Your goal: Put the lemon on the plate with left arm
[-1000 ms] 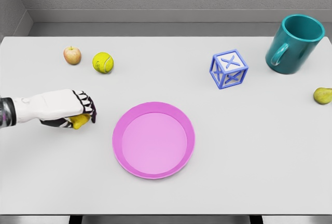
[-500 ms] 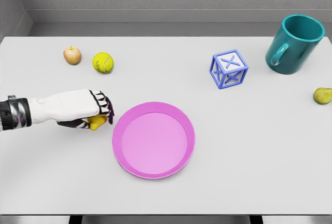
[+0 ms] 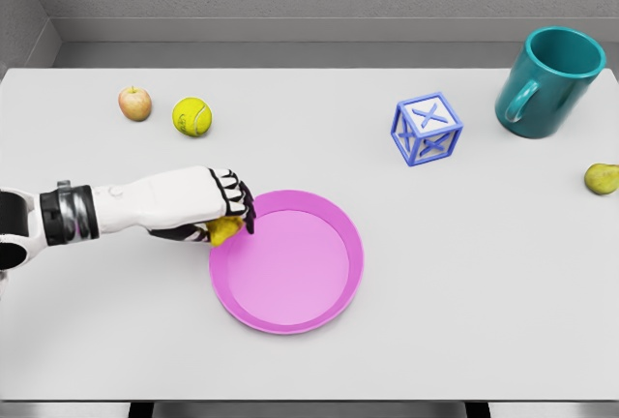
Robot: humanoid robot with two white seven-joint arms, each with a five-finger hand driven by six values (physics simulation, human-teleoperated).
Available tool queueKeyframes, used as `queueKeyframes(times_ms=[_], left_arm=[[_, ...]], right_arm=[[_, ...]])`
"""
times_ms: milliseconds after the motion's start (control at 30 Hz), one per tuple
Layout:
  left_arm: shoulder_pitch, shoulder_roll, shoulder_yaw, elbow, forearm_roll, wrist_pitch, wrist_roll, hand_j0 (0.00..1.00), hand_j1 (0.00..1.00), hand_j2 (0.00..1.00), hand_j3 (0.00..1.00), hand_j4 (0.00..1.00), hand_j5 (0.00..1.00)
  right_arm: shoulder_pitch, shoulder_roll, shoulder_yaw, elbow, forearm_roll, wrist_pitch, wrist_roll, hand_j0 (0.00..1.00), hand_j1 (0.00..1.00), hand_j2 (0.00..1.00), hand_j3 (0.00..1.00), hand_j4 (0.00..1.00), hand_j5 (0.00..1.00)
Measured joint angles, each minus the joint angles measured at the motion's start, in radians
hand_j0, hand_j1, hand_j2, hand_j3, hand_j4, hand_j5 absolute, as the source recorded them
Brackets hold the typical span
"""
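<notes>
Head view of a white table (image 3: 484, 283). The left hand (image 3: 215, 207), on a white forearm entering from the left edge, is seen from above with its knuckles uppermost. Its dark-jointed fingers (image 3: 242, 211) are curled down and closed around the lemon (image 3: 223, 231), of which only a small yellow part shows beneath the palm and fingertips. Hand and lemon lie at the upper left rim of the pink plate (image 3: 329, 297), the fingertips overlapping the rim's edge; whether the lemon touches the plate cannot be told from this angle. The plate's flat centre is bare.

Other objects, none in contact with the hand: a small red-and-yellow apple (image 3: 134, 103) and, just beside it, a yellow tennis ball (image 3: 192, 116), both toward the far left of the table; a blue open-frame cube (image 3: 427, 129) with an X on each visible face, right of centre; a teal mug (image 3: 548, 82), tilted, its handle facing left, at the far right corner; and a yellow-green pear (image 3: 602, 178) at the right edge, partly cut off by the frame.
</notes>
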Motion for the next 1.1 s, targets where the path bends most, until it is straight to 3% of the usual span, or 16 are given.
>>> queueKeyframes(times_ms=[367,400,433,600,667,800,867,967,1100], left_arm=[[0.002,-0.068,-0.067,-0.013,-0.003,0.000,0.000,0.60,0.60,0.60,0.60,0.60,0.60],[0.000,-0.073,-0.070,-0.013,-0.004,0.000,0.000,0.89,0.89,0.89,0.89,0.89,0.89],[0.000,-0.076,-0.072,-0.013,-0.003,0.000,0.000,1.00,1.00,1.00,1.00,1.00,1.00],[-0.005,-0.082,-0.075,-0.013,-0.002,0.000,0.000,1.00,1.00,1.00,1.00,1.00,1.00],[-0.043,-0.079,-0.069,-0.012,0.000,0.001,0.000,1.00,1.00,1.00,1.00,1.00,1.00],[-0.074,-0.015,-0.009,-0.004,0.055,0.000,0.000,1.00,1.00,1.00,1.00,1.00,1.00],[-0.055,0.038,0.041,0.029,0.107,0.000,0.000,1.00,1.00,1.00,1.00,1.00,1.00],[-0.041,0.096,0.095,0.169,0.198,0.001,0.000,1.00,1.00,1.00,1.00,1.00,1.00],[-0.040,0.120,0.122,0.314,0.241,0.000,0.000,1.00,1.00,1.00,1.00,1.00,1.00]], right_arm=[[0.000,0.000,0.000,0.000,0.000,0.000,0.000,1.00,1.00,1.00,1.00,1.00,1.00],[0.000,0.000,0.000,0.000,0.000,0.000,0.000,1.00,1.00,1.00,1.00,1.00,1.00],[0.000,0.000,0.000,0.000,0.000,0.000,0.000,1.00,1.00,1.00,1.00,1.00,1.00],[0.000,0.000,0.000,0.000,0.000,0.000,0.000,1.00,1.00,1.00,1.00,1.00,1.00],[0.000,0.000,0.000,0.000,0.000,0.000,0.000,1.00,1.00,1.00,1.00,1.00,1.00],[0.000,0.000,0.000,0.000,0.000,0.000,0.000,1.00,1.00,1.00,1.00,1.00,1.00],[0.000,0.000,0.000,0.000,0.000,0.000,0.000,1.00,1.00,1.00,1.00,1.00,1.00],[0.000,0.000,0.000,0.000,0.000,0.000,0.000,1.00,1.00,1.00,1.00,1.00,1.00],[0.000,0.000,0.000,0.000,0.000,0.000,0.000,1.00,1.00,1.00,1.00,1.00,1.00]])
